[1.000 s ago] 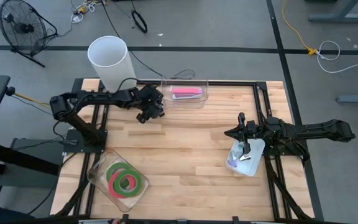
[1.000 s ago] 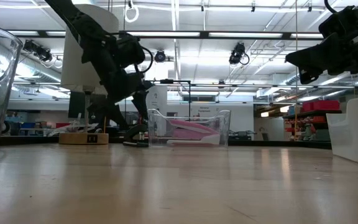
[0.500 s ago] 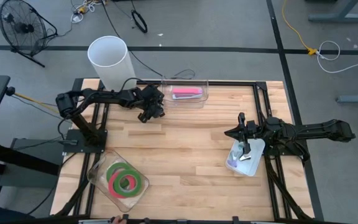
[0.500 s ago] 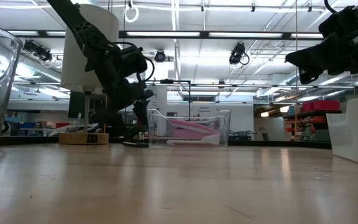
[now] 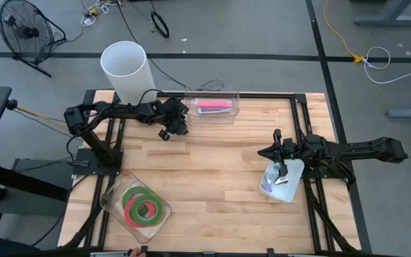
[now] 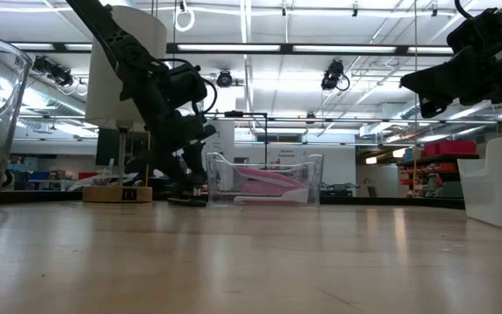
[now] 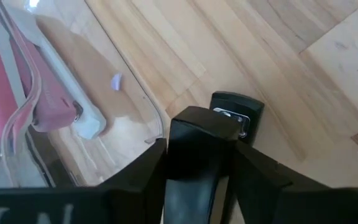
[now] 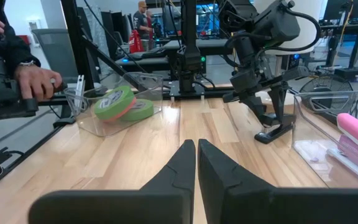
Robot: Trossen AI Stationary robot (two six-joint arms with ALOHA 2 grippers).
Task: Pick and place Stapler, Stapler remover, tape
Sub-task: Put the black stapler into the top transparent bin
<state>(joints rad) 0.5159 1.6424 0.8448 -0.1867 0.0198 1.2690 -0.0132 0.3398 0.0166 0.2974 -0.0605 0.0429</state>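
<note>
Stapler (image 7: 225, 134) — a black one — sits on the wooden table (image 5: 220, 171) just beside the clear bin (image 5: 212, 107) that holds a pink stapler (image 5: 214, 106). The left gripper (image 5: 170, 128) is down over it, fingers on either side and closing around it. Green and pink-red tape (image 5: 145, 205) lies in a clear tray near the front edge. The right gripper (image 5: 278, 153) hovers pinched together, empty — above a small container (image 5: 280, 182).
</note>
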